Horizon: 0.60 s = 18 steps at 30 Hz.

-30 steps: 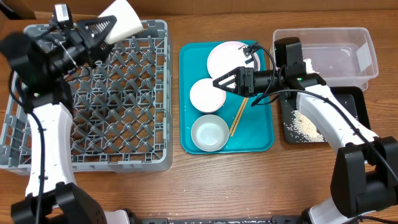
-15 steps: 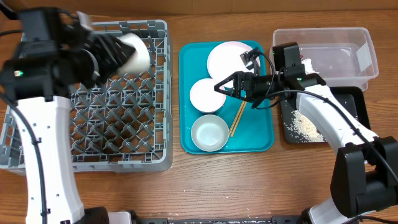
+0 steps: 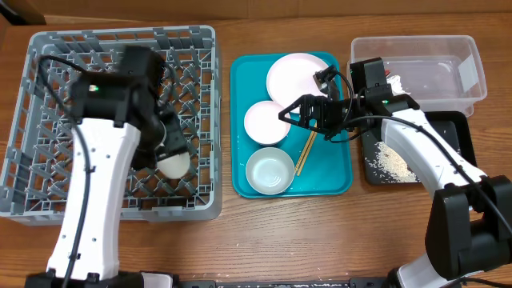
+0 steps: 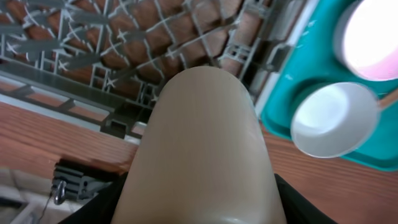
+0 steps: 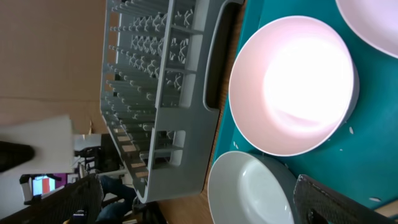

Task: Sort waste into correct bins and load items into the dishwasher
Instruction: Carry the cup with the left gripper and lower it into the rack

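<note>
My left gripper point(image 3: 166, 146) is shut on the small white cup point(image 3: 174, 162), held low over the front right part of the grey dish rack point(image 3: 48, 184). The cup point(image 4: 205, 143) fills the lower middle of the left wrist view. My right gripper point(image 3: 293, 113) is open and empty over the teal tray point(image 3: 336, 180), beside the upper white bowl point(image 3: 265, 122). In the right wrist view that bowl point(image 5: 292, 84) lies ahead of the open fingers point(image 5: 198, 186). The second bowl point(image 3: 270, 171), the plate point(image 3: 296, 74) and the chopsticks point(image 3: 306, 152) lie on the teal tray. The red wrapper is out of view.
The clear tub point(image 3: 448, 48) stands at the back right with a white crumpled piece point(image 3: 394, 82) at its near left corner. The black tray point(image 3: 456, 128) in front of it holds rice point(image 3: 392, 162). The rack's side wall point(image 5: 180, 106) borders the teal tray.
My left arm has swung the cup from the rack's back edge down to its front right part. My right gripper has shifted slightly right over the teal tray.
</note>
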Available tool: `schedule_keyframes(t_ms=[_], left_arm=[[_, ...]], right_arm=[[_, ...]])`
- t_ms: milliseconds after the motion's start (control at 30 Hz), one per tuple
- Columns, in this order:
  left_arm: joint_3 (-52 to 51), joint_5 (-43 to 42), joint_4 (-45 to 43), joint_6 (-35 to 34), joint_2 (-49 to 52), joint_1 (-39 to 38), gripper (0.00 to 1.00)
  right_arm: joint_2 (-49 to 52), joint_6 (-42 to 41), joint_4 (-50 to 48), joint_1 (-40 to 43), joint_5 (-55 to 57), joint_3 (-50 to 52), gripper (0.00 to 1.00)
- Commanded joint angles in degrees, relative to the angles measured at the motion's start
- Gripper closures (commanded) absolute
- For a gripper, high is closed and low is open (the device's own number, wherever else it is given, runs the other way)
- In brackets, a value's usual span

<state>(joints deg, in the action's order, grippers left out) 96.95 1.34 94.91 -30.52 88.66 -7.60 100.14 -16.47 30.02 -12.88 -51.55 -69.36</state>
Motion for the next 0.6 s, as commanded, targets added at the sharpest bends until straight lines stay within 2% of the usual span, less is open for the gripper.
schedule_keyframes(t_ms=[0,433,500,567], left_arm=[[-6.10,1.99,-2.95,-2.95,-0.72,-1.79,0.77],[-26.62,1.33,-19.89,-5.09,-0.70,-2.95,0.70],[-29.00,0.44,-22.80,-5.07,-0.68,-2.95,0.64],[-31.19,0.07,-25.53,-5.07,-0.66,-2.93,0.50]], right_arm=[[0.28,0.46,-0.02,-0.22,0.57,-0.02,0.00],[0.28,0.46,0.33,-0.22,1.66,-0.02,0.00],[0.28,0.46,0.33,-0.22,1.66,-0.02,0.00],[0.28,0.46,0.33,-0.22,1.66,-0.02,0.00]])
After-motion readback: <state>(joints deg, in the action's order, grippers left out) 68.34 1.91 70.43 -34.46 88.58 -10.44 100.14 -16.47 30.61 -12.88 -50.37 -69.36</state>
